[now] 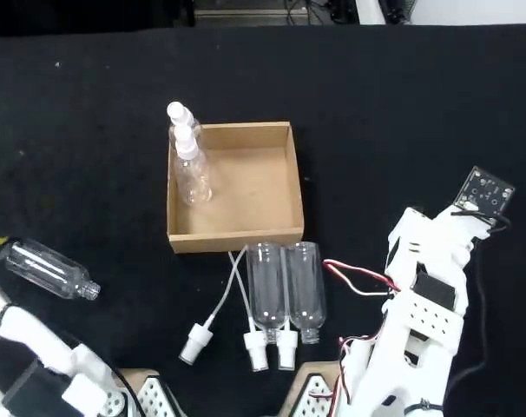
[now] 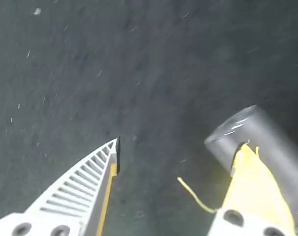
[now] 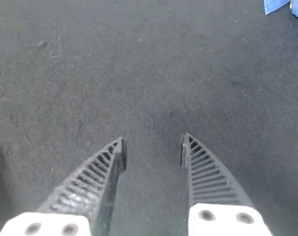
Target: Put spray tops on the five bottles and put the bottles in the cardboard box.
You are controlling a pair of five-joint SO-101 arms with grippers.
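The cardboard box (image 1: 280, 178) sits mid-table. Two clear bottles with white spray tops (image 1: 192, 167) are at its left wall. Two topless bottles (image 1: 266, 285) (image 1: 305, 287) lie side by side in front of the box. Three white spray tops (image 1: 196, 343) (image 1: 257, 349) (image 1: 286, 347) lie near their necks. Another topless bottle (image 1: 48, 268) lies at the far left. My left gripper (image 2: 178, 152) is open just above the cloth, with that bottle's end (image 2: 247, 130) beside its yellow finger (image 2: 247, 172). My right gripper (image 3: 151, 150) is open over bare black cloth.
Black cloth covers the table. The right arm (image 1: 428, 304) stands at the front right, the left arm (image 1: 29, 365) at the front left corner. A blue scrap (image 3: 279, 6) lies at the far edge of the right wrist view.
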